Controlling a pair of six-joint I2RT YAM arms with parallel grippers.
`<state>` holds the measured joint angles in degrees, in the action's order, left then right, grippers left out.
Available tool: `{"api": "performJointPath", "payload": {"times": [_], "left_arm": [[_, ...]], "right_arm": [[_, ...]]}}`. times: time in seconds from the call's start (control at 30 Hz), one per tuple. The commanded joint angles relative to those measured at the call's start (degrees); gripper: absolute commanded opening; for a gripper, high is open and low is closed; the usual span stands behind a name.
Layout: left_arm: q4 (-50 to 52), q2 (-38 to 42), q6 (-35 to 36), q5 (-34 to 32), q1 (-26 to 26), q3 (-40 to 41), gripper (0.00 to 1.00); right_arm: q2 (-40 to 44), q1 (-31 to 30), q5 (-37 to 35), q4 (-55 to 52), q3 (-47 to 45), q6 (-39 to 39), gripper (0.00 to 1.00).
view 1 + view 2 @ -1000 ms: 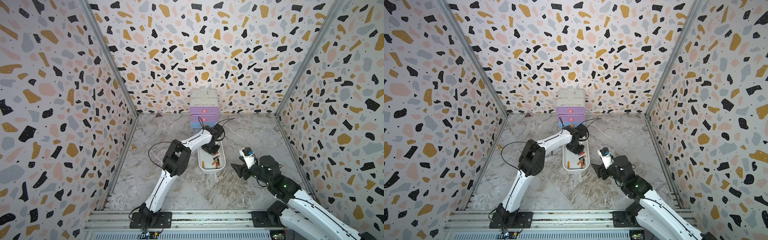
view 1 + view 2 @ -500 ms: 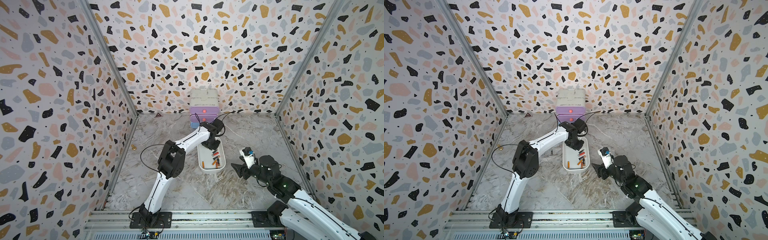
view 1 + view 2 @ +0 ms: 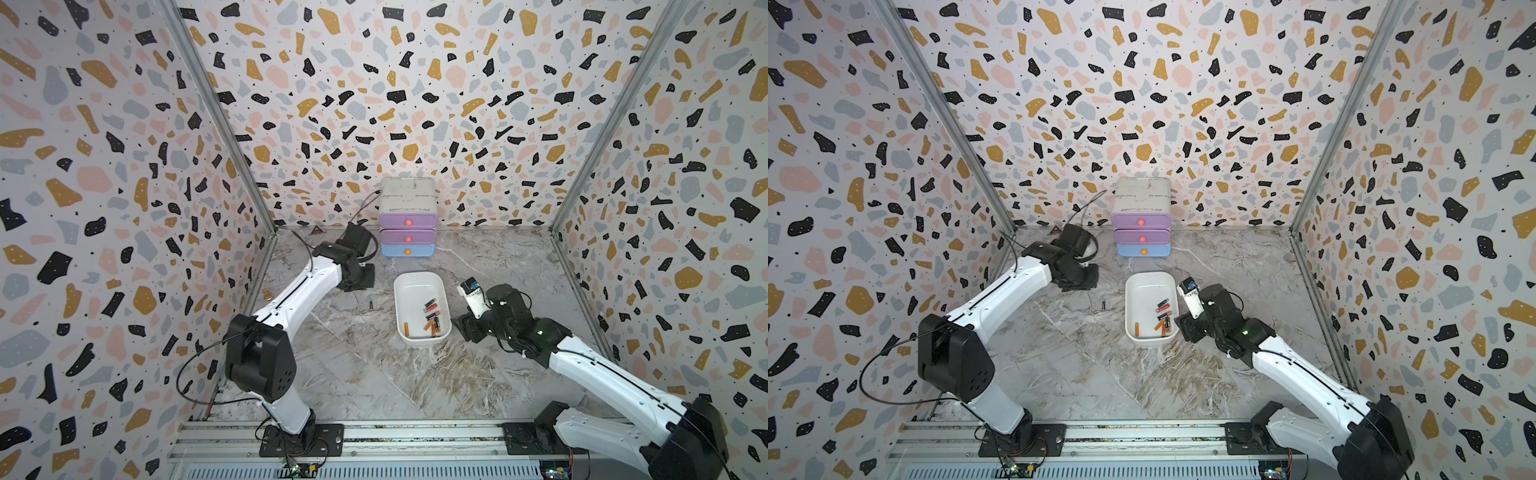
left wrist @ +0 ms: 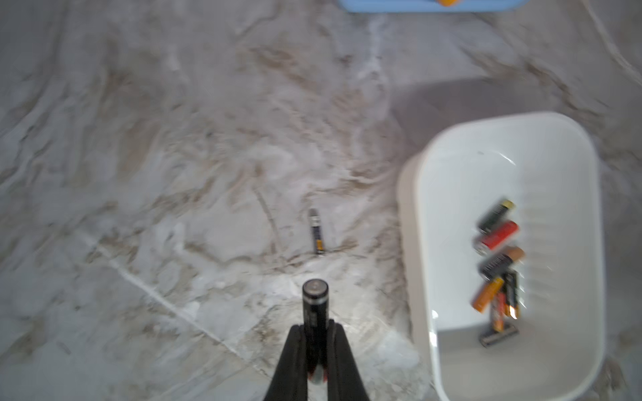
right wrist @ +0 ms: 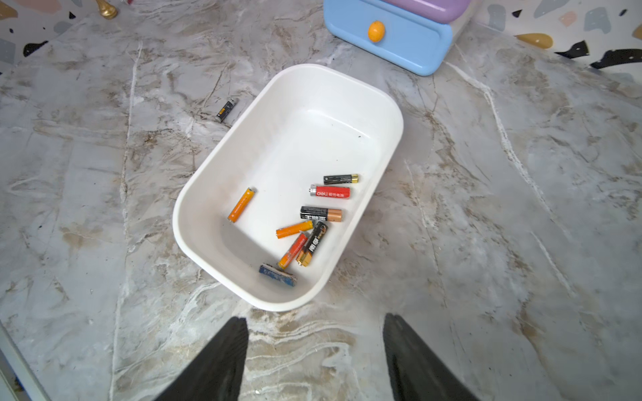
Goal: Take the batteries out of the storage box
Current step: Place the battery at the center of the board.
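Note:
The white storage box [image 3: 417, 289] lies mid-table in both top views, and several batteries [image 3: 431, 318] sit at its near end. The right wrist view shows them as orange, black-and-copper, one red [image 5: 330, 191] and one blue [image 5: 278, 274]. One dark battery [image 3: 370, 304] lies on the table left of the box. My left gripper [image 4: 315, 326] is shut on a black battery [image 4: 314, 305] and hangs over the table, left of the box's far half. My right gripper [image 5: 314, 323] stands open and empty just off the box's near right corner.
A white cabinet [image 3: 408, 220] with purple and blue drawers stands against the back wall behind the box. A small gold piece [image 3: 268, 296] lies by the left wall. Patterned walls close in the table on three sides.
My left arm has swung from above the box's far end out to the left and back, with the black battery in its jaws. The right arm has moved a little.

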<state>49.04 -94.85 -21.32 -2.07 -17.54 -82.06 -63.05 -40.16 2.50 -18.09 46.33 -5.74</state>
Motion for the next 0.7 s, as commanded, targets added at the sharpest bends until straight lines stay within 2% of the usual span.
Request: {"api": "performJointPath", "payload": {"times": [0.0, 0.27, 0.67], "left_arm": [[-2.7, -3.1, -1.0, 0.1, 1.9, 2.8, 0.00], [-4.7, -15.4, 0.1, 3.0, 3.3, -0.2, 0.00], [-6.1, -22.8, 0.0, 0.6, 0.5, -3.6, 0.00]], "right_arm": [[-1.0, -2.8, -2.5, -3.4, 1.9, -0.2, 0.68], [-2.8, -4.0, -4.1, -5.1, 3.0, -0.7, 0.68], [-1.9, -4.0, -4.6, -4.9, 2.3, -0.1, 0.69]]}}
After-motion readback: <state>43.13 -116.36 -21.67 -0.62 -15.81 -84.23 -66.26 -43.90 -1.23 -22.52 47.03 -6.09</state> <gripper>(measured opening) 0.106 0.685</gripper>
